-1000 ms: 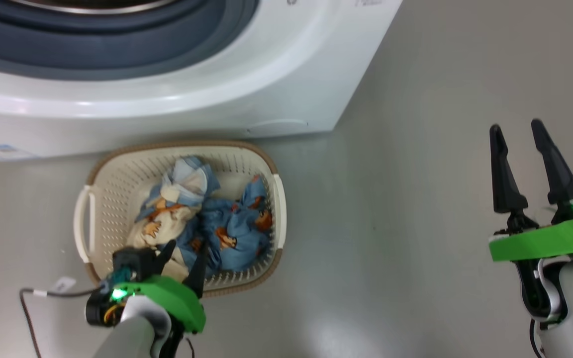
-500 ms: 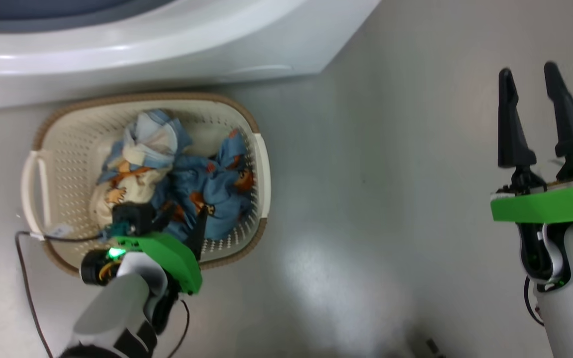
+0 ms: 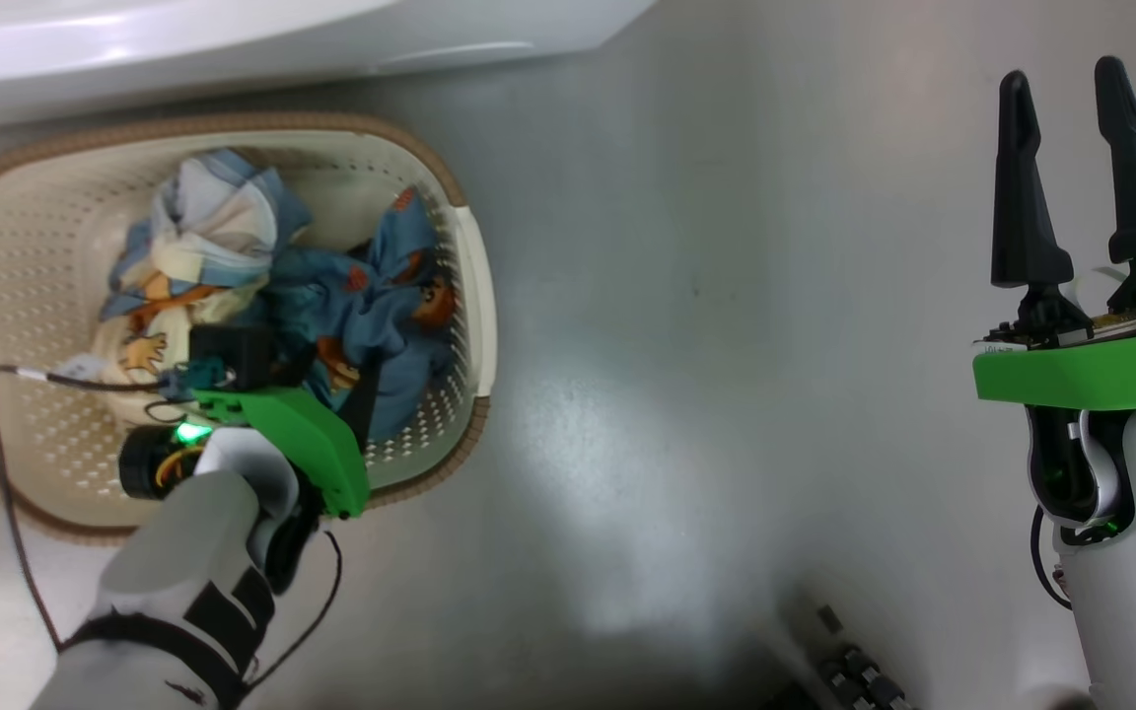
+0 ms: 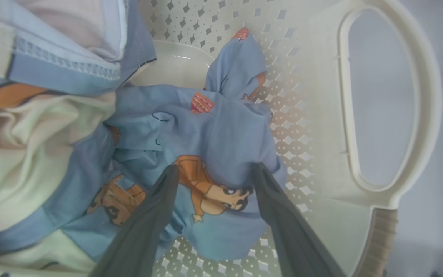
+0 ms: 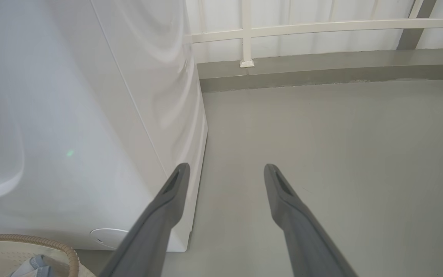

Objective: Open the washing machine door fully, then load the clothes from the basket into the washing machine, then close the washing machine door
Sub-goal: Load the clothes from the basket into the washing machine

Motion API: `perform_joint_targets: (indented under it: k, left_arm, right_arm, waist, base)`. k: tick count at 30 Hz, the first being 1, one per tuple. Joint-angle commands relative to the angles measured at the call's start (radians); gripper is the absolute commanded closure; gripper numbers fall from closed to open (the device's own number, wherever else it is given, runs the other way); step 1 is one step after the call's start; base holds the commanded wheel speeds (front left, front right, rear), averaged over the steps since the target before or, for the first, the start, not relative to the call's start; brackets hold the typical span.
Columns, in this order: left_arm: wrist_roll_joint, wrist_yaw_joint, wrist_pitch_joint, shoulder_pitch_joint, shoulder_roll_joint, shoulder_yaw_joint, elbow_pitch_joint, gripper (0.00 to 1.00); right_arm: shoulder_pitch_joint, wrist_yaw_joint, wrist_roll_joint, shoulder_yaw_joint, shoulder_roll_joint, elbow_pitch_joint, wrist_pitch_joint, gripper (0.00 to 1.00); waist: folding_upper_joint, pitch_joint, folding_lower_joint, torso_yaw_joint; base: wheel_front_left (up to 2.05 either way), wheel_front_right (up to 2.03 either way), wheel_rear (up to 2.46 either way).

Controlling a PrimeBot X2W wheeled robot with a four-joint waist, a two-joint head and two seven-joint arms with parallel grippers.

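The cream basket point(image 3: 474, 296) with its brown woven rim stands on the floor just in front of the white washing machine point(image 3: 233, 39). The clothes point(image 3: 381, 296) lie bunched inside it, blue cloth with orange figures next to cream cloth. My left gripper point(image 3: 331, 380) reaches down into the basket. In the left wrist view it point(image 4: 215, 169) is open, its two fingers astride a fold of the blue clothes point(image 4: 225, 130), close to the basket's handle point(image 4: 425, 115). My right gripper point(image 3: 1061, 79) hangs open and empty over the floor at the right. The washing machine door is out of view.
The right wrist view shows my right gripper point(image 5: 226, 167) beside the washing machine's corner point(image 5: 90, 115), with grey floor point(image 5: 321, 154) beyond, then a low kerb and white railing point(image 5: 244, 34). A dark cable point(image 3: 6, 473) trails from my left wrist. Dark parts point(image 3: 854, 671) sit at the bottom edge.
The head camera has tilted down, so the washer slid up the picture. My left gripper went from the basket's near rim deeper in, onto the blue cloth. Both grippers stay open.
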Motion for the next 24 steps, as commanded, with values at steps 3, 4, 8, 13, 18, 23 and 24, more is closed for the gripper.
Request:
perform_joint_targets:
  k: [3,4,8,13,18,23,24]
  left_arm:
    - [-0.027,0.001,0.003,-0.013,0.033,-0.007,0.006,0.00]
    - [-0.034,0.001,0.007,-0.019,0.035,-0.014,0.008,0.00]
    - [-0.063,0.001,0.019,-0.037,0.040,-0.047,0.010,0.00]
    - [-0.104,0.001,0.029,-0.054,0.048,-0.077,0.012,0.00]
    - [-0.147,0.001,0.038,-0.063,0.057,-0.104,0.009,1.00]
    - [-0.187,0.001,0.033,-0.061,0.059,-0.131,0.003,1.00]
    - [-0.195,0.001,0.030,-0.059,0.058,-0.135,0.002,1.00]
  right_arm:
    - [0.015,0.005,-0.005,0.008,0.003,-0.032,-0.008,0.00]
    - [0.014,0.005,-0.005,0.006,0.004,-0.033,-0.008,0.00]
    - [0.014,0.005,-0.005,0.004,0.007,-0.036,-0.008,0.00]
    - [0.011,0.005,-0.002,0.007,0.015,-0.036,-0.008,0.00]
    - [0.011,0.005,-0.002,0.012,0.018,-0.035,-0.008,0.00]
    - [0.015,0.005,-0.005,0.012,0.016,-0.029,-0.008,0.00]
    - [0.016,0.005,-0.006,0.012,0.016,-0.029,-0.008,0.00]
  waist:
    - [0.0000,0.039,-0.0001,-0.028]
    - [0.0000,0.044,-0.0001,-0.030]
    - [0.0000,0.056,-0.0001,-0.038]
    - [0.0000,0.064,-0.0001,-0.051]
    - [0.0000,0.061,-0.0001,-0.061]
    - [0.0000,0.038,-0.0001,-0.059]
    - [0.0000,0.032,-0.0001,-0.058]
  base:
    - [0.00,0.00,0.00]
    - [0.00,0.00,0.00]
    - [0.00,0.00,0.00]
    - [0.00,0.00,0.00]
    - [0.00,0.00,0.00]
    - [0.00,0.00,0.00]
    - [0.00,0.00,0.00]
